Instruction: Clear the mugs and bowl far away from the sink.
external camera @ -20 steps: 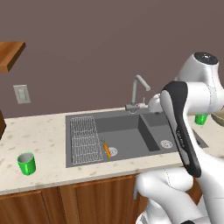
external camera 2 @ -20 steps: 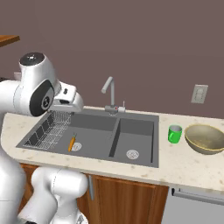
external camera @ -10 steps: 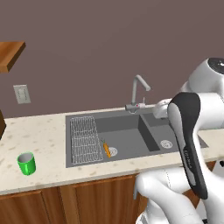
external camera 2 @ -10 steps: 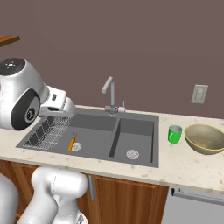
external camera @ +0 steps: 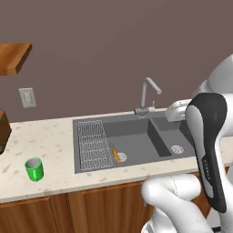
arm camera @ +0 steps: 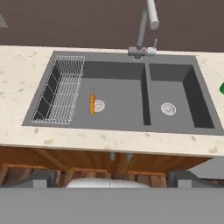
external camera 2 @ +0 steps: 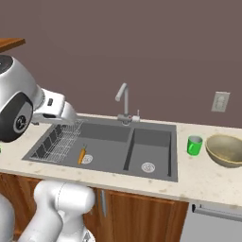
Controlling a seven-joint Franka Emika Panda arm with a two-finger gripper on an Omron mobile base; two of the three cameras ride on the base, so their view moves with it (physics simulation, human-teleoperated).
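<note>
The double-basin sink [external camera: 132, 142] is set into the speckled bench [external camera 2: 208, 177], with a wire rack [arm camera: 61, 89] in its left basin, a small carrot [arm camera: 92, 104] lying beside that basin's drain, and the faucet [external camera 2: 124, 101] at the back rim. One green mug [external camera: 34, 169] stands on the bench well left of the sink, while another green mug [external camera 2: 194, 145] stands just right of it, close beside the tan bowl [external camera 2: 226, 150]. The pincer [arm camera: 111, 178] hangs above the bench's front edge with its tips apart and nothing between them.

A kitchen: a double-basin sink [arm camera: 127, 94] with faucet [arm camera: 144, 27] is set in a speckled tabletop [external camera: 54, 136] over wooden cabinets [external camera 2: 142, 212].
</note>
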